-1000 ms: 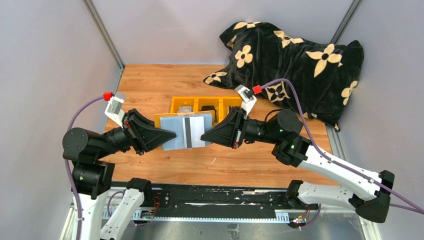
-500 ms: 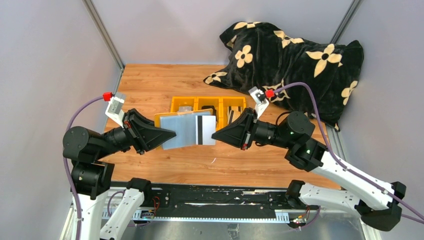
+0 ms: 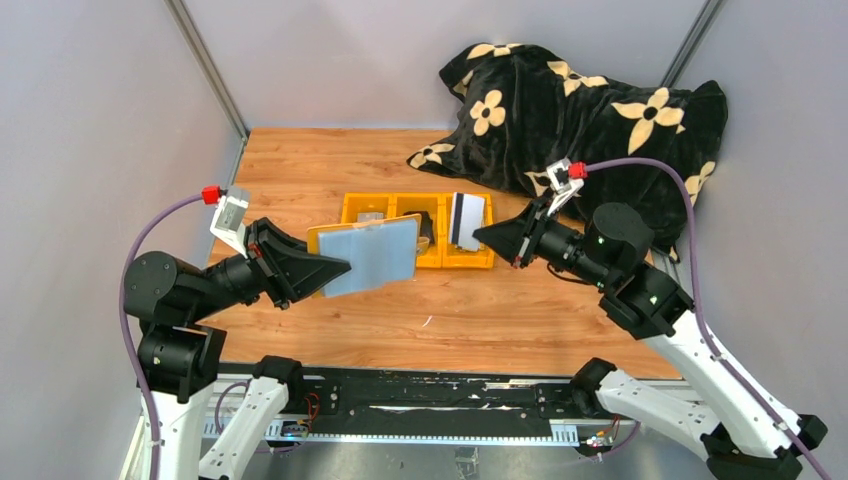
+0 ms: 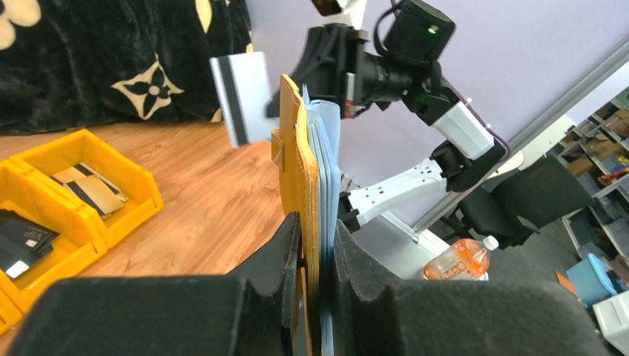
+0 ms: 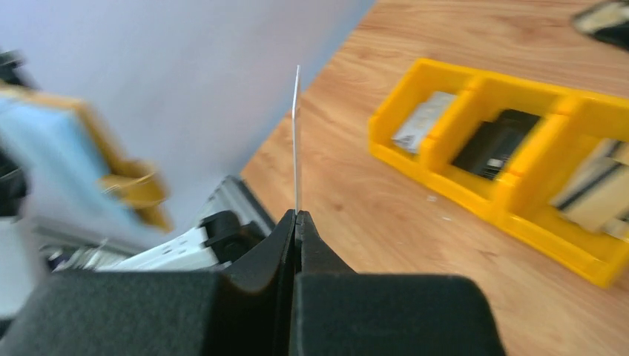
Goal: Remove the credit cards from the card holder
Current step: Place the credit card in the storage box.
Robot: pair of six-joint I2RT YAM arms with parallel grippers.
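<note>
The wooden worktop has a yellow tray on it. The left pincer pinches the card holder by one edge and holds it up in the air, and the right pincer is pressed tight on one white credit card with a black stripe, apart from the holder

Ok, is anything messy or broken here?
Nothing looks broken or spilled. Only the black flowered cloth lies heaped on the table's far right corner. The right gripper holds a card, the left gripper the holder.
</note>
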